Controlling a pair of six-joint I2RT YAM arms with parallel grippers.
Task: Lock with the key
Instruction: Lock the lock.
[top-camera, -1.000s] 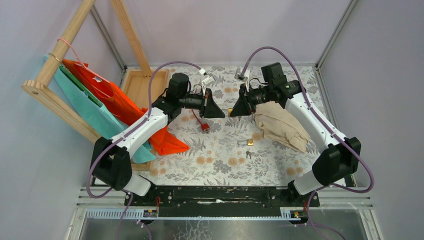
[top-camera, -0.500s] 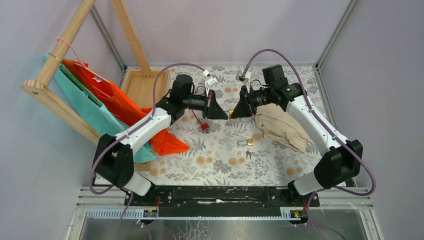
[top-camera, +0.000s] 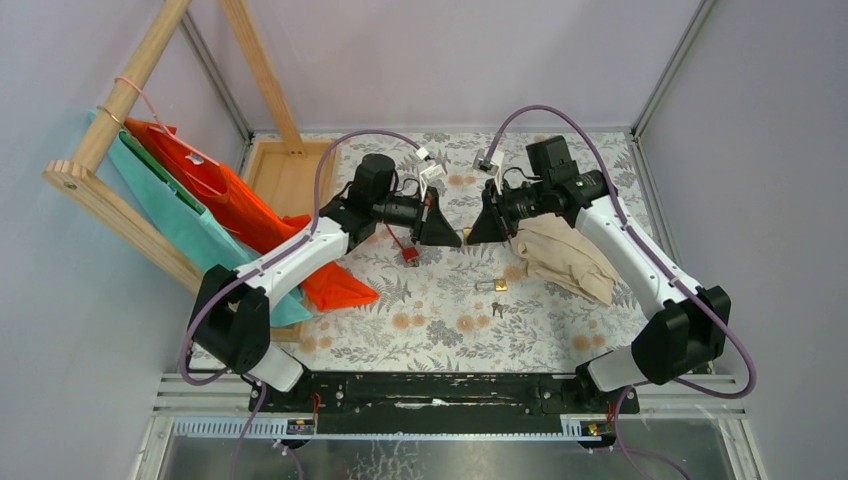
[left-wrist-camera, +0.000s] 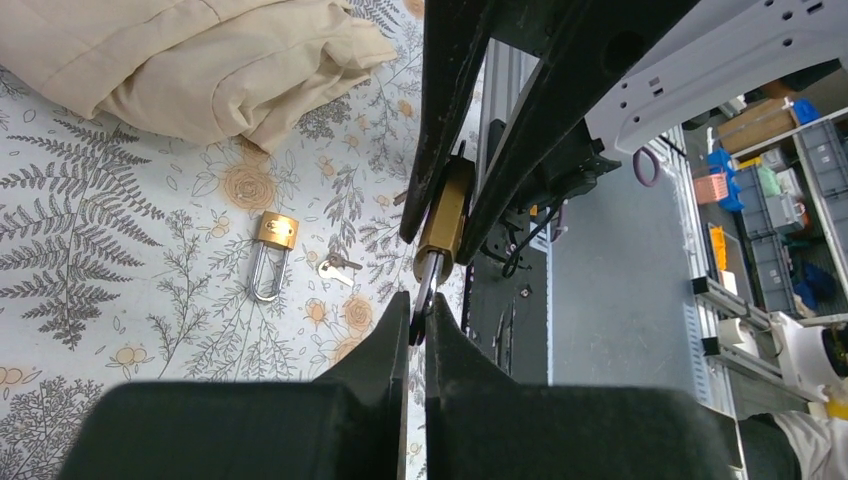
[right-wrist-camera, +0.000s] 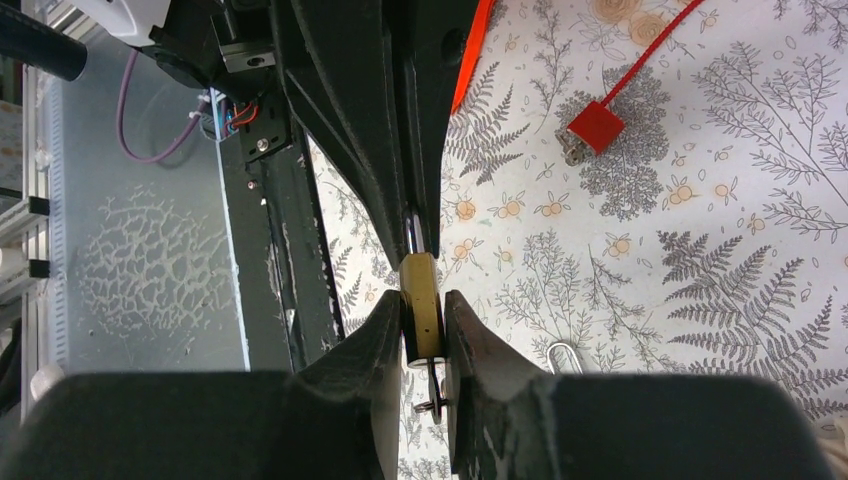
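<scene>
Your right gripper (right-wrist-camera: 422, 300) is clenched on a brass padlock (left-wrist-camera: 445, 215) at mid-frame, so your left gripper (left-wrist-camera: 418, 310), pinching the key (left-wrist-camera: 428, 275), meets its keyway end-on. The red lock (top-camera: 410, 255) lies apart on the table (top-camera: 450, 320), just left of centre. In the top view its cable (top-camera: 395, 233) trails diagonally toward the upper left.

The table (top-camera: 545, 322) has a matt printed cover of ferns and flowers. The left tool (left-wrist-camera: 418, 310) and right tool (right-wrist-camera: 422, 305) are matt black plastic, and the arm shells (top-camera: 300, 245) are glossy white. The held padlock (right-wrist-camera: 420, 290) is dull brass, the key (left-wrist-camera: 427, 280) bright steel. The loose padlock (left-wrist-camera: 274, 230) is brass with a shiny steel shackle. The red lock (right-wrist-camera: 594, 128) looks matt, with a smooth cable (right-wrist-camera: 650, 52). The cloth (left-wrist-camera: 200, 60) is soft, creased beige fabric. The frame (top-camera: 125, 90) is bare wood.
</scene>
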